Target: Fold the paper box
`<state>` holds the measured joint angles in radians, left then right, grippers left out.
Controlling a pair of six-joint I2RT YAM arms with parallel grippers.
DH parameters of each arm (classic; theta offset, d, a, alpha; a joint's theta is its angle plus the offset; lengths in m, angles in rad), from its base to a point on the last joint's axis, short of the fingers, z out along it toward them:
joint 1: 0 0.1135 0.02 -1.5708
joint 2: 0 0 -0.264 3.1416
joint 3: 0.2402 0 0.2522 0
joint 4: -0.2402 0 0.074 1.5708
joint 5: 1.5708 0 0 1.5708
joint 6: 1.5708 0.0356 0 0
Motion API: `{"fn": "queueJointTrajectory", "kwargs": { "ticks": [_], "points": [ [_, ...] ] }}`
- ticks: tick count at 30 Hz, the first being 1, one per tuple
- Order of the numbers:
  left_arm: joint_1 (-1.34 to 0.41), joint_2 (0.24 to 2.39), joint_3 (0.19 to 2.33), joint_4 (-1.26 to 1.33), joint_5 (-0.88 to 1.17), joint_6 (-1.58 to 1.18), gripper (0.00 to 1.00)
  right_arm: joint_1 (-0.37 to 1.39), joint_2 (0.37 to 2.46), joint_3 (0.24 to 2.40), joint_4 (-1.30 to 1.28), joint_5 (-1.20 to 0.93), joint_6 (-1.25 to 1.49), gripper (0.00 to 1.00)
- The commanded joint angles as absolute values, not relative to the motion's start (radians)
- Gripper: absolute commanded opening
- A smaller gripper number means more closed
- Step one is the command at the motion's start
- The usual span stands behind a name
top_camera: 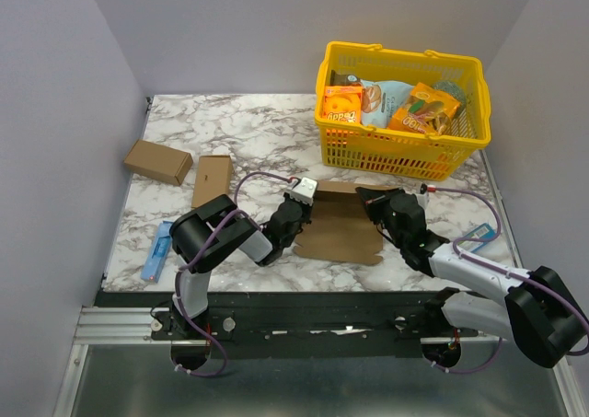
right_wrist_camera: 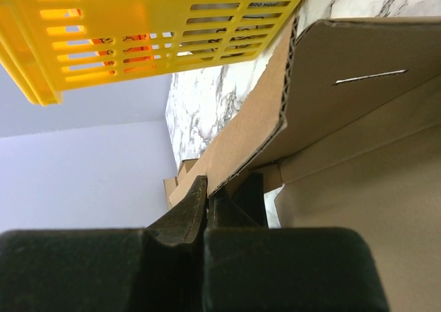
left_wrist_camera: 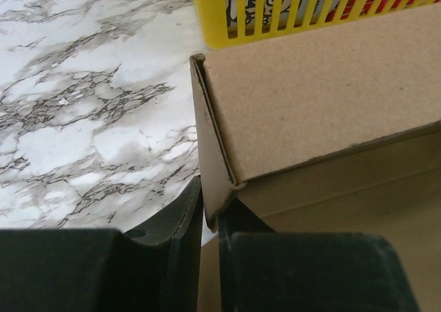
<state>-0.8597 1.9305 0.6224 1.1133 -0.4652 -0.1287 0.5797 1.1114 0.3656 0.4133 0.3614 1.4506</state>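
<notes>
The paper box [top_camera: 342,224] is a brown cardboard sheet with creased panels, lying partly folded on the marble table between my two arms. My left gripper [top_camera: 296,216] is shut on the box's left side flap [left_wrist_camera: 210,188], which stands upright between its fingers [left_wrist_camera: 180,222]. My right gripper [top_camera: 379,205] is shut on the right side flap [right_wrist_camera: 241,147], also raised. A slotted panel [right_wrist_camera: 368,78] shows in the right wrist view. The box's base lies flat on the table.
A yellow plastic basket [top_camera: 402,141] with snack packets stands just behind the box; it also shows in both wrist views [left_wrist_camera: 275,12] [right_wrist_camera: 138,36]. Two smaller cardboard boxes [top_camera: 158,162] [top_camera: 212,179] lie at the left. Blue packets lie at the front left [top_camera: 156,252] and right [top_camera: 479,234].
</notes>
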Motion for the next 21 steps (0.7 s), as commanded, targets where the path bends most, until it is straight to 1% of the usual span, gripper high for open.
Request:
{"fn": "queueJointTrajectory", "kwargs": {
  "ticks": [1, 3, 7, 9, 12, 13, 14, 15, 16, 19, 21],
  "points": [
    [-0.836, 1.931, 0.641, 0.994, -0.687, -0.161, 0.04, 0.574, 1.108, 0.341, 0.236, 0.428, 1.419, 0.05],
    [-0.836, 1.931, 0.644, 0.971, -0.712, -0.173, 0.00, 0.572, 1.101, 0.337, 0.232, 0.437, 1.420, 0.06],
    [-0.838, 1.911, 0.652, 0.933, -0.694, -0.175, 0.00, 0.574, 1.092, 0.347, 0.229, 0.440, 1.393, 0.06],
    [-0.836, 1.885, 0.655, 0.870, -0.675, -0.190, 0.00, 0.572, 1.078, 0.356, 0.226, 0.437, 1.343, 0.09],
    [-0.828, 1.809, 0.655, 0.732, -0.647, -0.221, 0.00, 0.572, 1.030, 0.374, 0.198, 0.425, 1.232, 0.26],
    [-0.824, 1.769, 0.655, 0.697, -0.632, -0.230, 0.00, 0.572, 1.010, 0.382, 0.183, 0.419, 1.203, 0.43],
    [-0.818, 1.752, 0.660, 0.604, -0.611, -0.241, 0.00, 0.572, 0.994, 0.397, 0.169, 0.405, 1.174, 0.51],
    [-0.809, 1.738, 0.669, 0.557, -0.580, -0.262, 0.00, 0.572, 0.955, 0.405, 0.141, 0.391, 1.105, 0.56],
    [-0.808, 1.709, 0.666, 0.528, -0.575, -0.262, 0.00, 0.572, 0.934, 0.416, 0.129, 0.371, 1.060, 0.65],
    [-0.807, 1.646, 0.637, 0.453, -0.571, -0.256, 0.00, 0.574, 0.847, 0.463, 0.034, 0.293, 0.938, 0.74],
    [-0.808, 1.615, 0.612, 0.422, -0.566, -0.253, 0.00, 0.572, 0.807, 0.512, -0.029, 0.227, 0.864, 0.76]
  ]
}}
